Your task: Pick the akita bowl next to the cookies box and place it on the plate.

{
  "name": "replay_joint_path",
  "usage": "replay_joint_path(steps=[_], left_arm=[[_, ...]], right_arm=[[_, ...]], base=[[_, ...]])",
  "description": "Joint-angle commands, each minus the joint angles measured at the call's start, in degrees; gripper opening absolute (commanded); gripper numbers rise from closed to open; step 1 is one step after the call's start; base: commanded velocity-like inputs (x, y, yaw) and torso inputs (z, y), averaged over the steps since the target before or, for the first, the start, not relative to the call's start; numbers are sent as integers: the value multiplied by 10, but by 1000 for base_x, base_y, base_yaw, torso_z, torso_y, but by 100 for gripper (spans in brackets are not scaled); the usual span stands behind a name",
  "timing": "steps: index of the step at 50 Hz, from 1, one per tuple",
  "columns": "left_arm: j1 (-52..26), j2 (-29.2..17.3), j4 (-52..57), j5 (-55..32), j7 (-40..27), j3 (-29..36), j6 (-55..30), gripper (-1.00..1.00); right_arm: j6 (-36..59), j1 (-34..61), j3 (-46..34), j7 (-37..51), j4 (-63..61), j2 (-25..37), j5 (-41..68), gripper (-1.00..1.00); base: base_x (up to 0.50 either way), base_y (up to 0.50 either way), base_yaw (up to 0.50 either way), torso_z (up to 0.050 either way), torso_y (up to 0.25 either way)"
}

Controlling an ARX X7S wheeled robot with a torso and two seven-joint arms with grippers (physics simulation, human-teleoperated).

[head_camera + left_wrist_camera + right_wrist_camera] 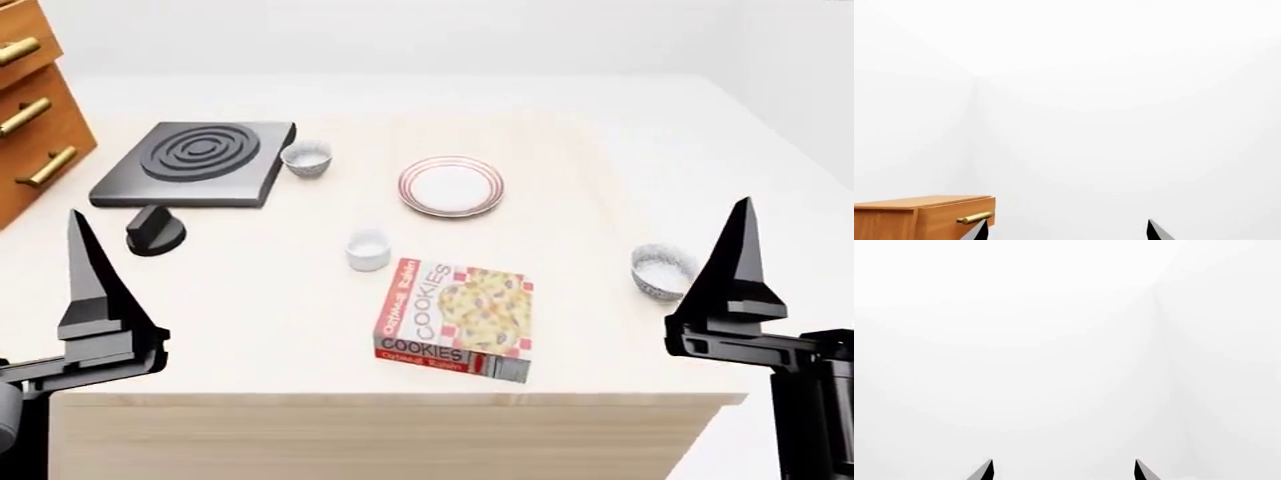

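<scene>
our right fingers [742, 262] stand upright at the near right corner of the desk [267, 310], and the right wrist view shows their two tips set well apart with nothing between them, only white wall ahead. the left fingers [91, 268] stand the same way at the near left corner, spread too in the left wrist view, empty, facing a wooden drawer unit [924, 216] with a brass handle. just beside the right fingers, toward the desk's middle and a little farther from us, sits the akita bowl [662, 270], upright near the right edge. the cookies box [454, 320] lies flat to its left, near but not touching. a lookalike bowl [307, 158] sits far off beside the black burner plate [198, 162], well away from the box, so we judge the right-hand bowl to be the one meant. the plate [451, 186] lies farther back and to the left of that bowl, past the box, with a plain white cup [368, 249] between plate and box. we judge the right arm much the nearer: it should tip forward and down, then carry leftward and away.
</scene>
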Motion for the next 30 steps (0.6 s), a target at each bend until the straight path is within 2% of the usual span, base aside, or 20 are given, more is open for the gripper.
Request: replay_joint_path(steps=[1,30], left_arm=[[2,-5,0,-4,-5,0,1,100],[2,-15,-5,-6,-16,9,8,100]], right_arm=[[0,-1,1,5,-2,4,7,100],[-11,-5,-8,9,4,12,6,100]], base=[[500,0,0,0,0],[500,0,0,0,1]])
